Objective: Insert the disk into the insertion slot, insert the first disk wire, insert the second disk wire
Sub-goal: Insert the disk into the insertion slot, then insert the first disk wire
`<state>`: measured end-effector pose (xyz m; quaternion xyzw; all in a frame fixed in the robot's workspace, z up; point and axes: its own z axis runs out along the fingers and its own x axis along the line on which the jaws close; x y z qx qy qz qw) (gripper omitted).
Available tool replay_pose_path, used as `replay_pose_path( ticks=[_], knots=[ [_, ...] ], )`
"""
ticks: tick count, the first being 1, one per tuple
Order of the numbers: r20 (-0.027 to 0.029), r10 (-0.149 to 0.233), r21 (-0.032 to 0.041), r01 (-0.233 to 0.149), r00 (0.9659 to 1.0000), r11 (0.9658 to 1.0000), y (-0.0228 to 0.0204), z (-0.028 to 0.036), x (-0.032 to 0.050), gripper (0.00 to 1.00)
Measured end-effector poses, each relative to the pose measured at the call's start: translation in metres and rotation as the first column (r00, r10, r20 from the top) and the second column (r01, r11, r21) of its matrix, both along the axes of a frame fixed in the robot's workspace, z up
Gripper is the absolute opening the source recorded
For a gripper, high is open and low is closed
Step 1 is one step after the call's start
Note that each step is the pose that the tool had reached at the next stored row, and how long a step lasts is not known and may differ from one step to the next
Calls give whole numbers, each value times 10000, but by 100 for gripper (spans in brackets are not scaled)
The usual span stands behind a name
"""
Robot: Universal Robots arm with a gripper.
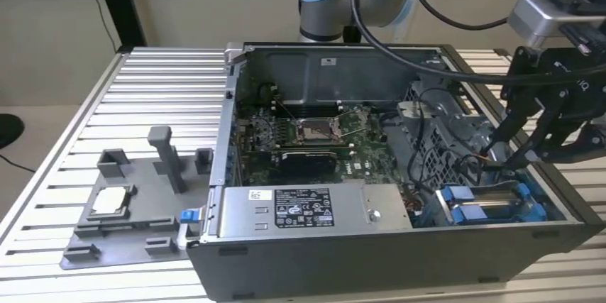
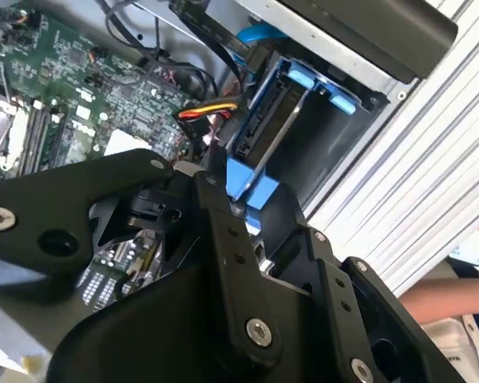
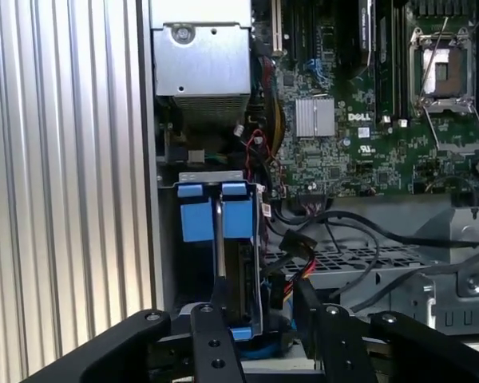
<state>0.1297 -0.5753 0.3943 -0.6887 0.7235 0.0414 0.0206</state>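
Hovering my gripper (image 1: pixel 511 160) by the disk (image 1: pixel 470 207) at the case's (image 1: pixel 379 250) four o'clock, I have it open; I'm judging the disk rigid, shock-fragile, best held by its blue carrier.

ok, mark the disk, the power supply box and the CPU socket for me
disk (image 3: pixel 198 219), first wrist view, on a blue carrier tab.
power supply box (image 1: pixel 303 208), exterior view, on its black label.
CPU socket (image 1: pixel 316 130), exterior view, on the socket centre.

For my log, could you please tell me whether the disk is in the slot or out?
In. The disk sits down inside the slot, its blue carrier between the slot's walls.
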Motion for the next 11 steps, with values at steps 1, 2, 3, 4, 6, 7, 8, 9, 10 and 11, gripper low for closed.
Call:
replay_pose_path(
  ticks=[1,2,3,4,6,7,8,9,10,11],
  knots=[
    [2,0,33,0,10000,10000,1,-17,0,100],
    [4,1,43,-1,10000,10000,1,-35,0,100],
    [5,0,45,0,10000,10000,2,-51,0,100],
    [6,1,57,-1,10000,10000,4,-71,0,100],
    [11,0,74,0,10000,10000,8,-103,1,100],
    [16,-1,83,1,10000,10000,10,-119,1,100],
    [25,-1,87,1,10000,10000,12,-129,3,100],
    [48,-1,92,1,10000,10000,16,-139,5,100],
    [99,-1,99,0,10000,10000,18,-143,6,100],
    [179,1,103,-3,9998,9999,19,-144,6,100]
  ],
)
